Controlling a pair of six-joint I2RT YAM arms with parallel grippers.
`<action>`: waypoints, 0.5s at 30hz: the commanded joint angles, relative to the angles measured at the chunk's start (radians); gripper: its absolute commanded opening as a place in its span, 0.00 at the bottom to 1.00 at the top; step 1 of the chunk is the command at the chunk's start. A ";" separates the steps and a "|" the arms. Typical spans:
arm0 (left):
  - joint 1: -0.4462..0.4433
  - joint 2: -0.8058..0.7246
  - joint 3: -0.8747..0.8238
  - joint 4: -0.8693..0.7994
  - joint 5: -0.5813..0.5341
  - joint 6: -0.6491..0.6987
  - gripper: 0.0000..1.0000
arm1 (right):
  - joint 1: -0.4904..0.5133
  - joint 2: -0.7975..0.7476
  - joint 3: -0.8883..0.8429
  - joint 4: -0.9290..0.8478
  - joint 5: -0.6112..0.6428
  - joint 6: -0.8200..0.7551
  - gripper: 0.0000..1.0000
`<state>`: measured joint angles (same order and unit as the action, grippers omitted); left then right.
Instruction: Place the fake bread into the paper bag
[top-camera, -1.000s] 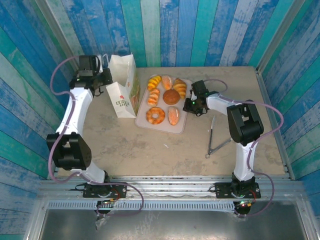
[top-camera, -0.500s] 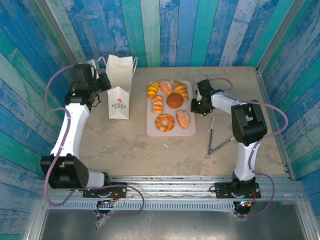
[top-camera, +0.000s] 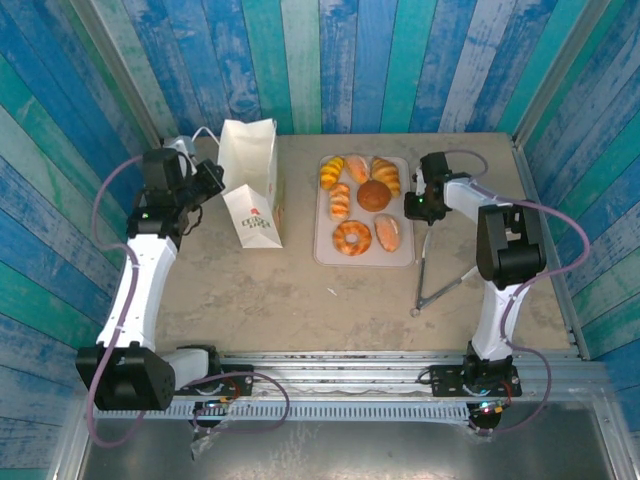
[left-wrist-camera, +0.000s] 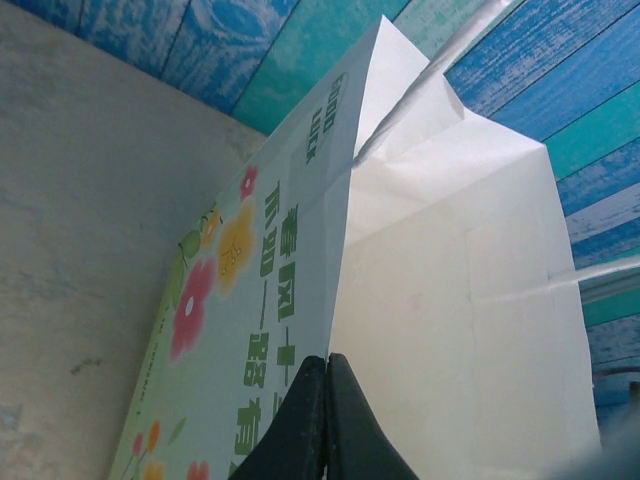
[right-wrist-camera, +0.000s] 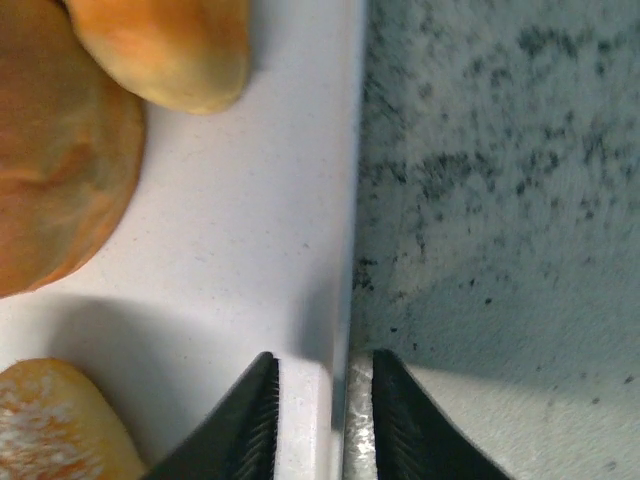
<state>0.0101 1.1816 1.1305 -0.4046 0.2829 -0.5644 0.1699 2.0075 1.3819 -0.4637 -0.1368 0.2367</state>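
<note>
The white paper bag (top-camera: 250, 185) stands upright left of the tray, and its flowered side and plain white panel (left-wrist-camera: 450, 300) show close up in the left wrist view. My left gripper (top-camera: 213, 178) (left-wrist-camera: 327, 362) is shut on the bag's folded corner edge. The fake bread lies on the pale tray (top-camera: 325, 250): croissants (top-camera: 385, 175), a dark bun (top-camera: 374, 195) and a ring doughnut (top-camera: 352, 237). My right gripper (top-camera: 415, 205) (right-wrist-camera: 322, 365) is at the tray's right rim (right-wrist-camera: 340, 220), jaws slightly apart astride it. Pastries (right-wrist-camera: 60, 190) lie just left.
Thin metal tongs (top-camera: 432, 270) lie on the table right of the tray, below the right gripper. Blue striped walls close in the back and both sides. Bare tabletop (top-camera: 300, 300) stretches in front of the tray and bag.
The tray with the bread has slid right along with my right gripper, whose jaws have narrowed a little. The bag and left gripper have shifted slightly toward the front and the gripper has turned.
</note>
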 joint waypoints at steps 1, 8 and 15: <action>-0.008 -0.070 -0.018 0.018 0.050 -0.067 0.00 | 0.002 -0.091 0.040 0.009 0.025 -0.023 0.43; -0.034 -0.111 -0.086 0.042 0.052 -0.117 0.00 | 0.002 -0.363 -0.044 0.047 0.112 -0.014 0.89; -0.049 -0.128 -0.109 0.106 0.071 -0.168 0.00 | -0.003 -0.615 -0.197 -0.002 0.230 0.028 1.00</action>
<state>-0.0288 1.1019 1.0264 -0.3630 0.3279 -0.7006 0.1692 1.4315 1.2533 -0.4049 0.0166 0.2420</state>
